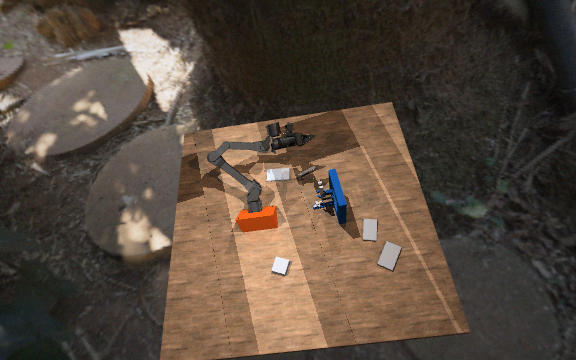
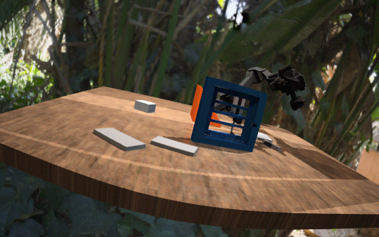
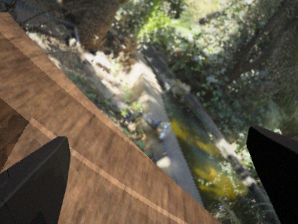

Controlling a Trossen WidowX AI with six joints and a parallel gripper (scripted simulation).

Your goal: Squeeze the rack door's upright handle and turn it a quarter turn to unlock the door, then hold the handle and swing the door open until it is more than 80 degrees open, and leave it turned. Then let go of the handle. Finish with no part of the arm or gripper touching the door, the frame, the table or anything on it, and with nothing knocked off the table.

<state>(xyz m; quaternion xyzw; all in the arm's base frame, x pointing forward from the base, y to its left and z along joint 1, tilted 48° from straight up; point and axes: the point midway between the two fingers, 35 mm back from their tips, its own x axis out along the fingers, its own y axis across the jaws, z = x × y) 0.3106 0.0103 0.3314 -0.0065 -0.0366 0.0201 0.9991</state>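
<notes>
The blue rack frame (image 1: 338, 200) (image 2: 201, 113) stands upright on the table. In the exterior view, thin horizontal blue bars cross its opening and a small dark knob (image 2: 254, 125) shows on its right side. In the top view, small blue, white and dark parts (image 1: 324, 204) stick out from the frame's arm side. The handle and its turn, and the door's angle, are too small to tell. My gripper (image 1: 312, 136) (image 2: 297, 103) (image 3: 161, 141) is open and empty, raised above the table and beside the frame, clear of it. The wrist view shows neither frame nor handle.
The orange base (image 1: 257, 220) (image 2: 196, 103) carries the arm. A white block (image 1: 278, 174) (image 2: 264, 137) and a grey bar (image 1: 306, 172) (image 2: 271, 145) lie between arm and frame. Another white block (image 1: 280, 266) (image 2: 145, 106) and two grey slabs (image 1: 370, 230) (image 1: 389, 256) lie beyond.
</notes>
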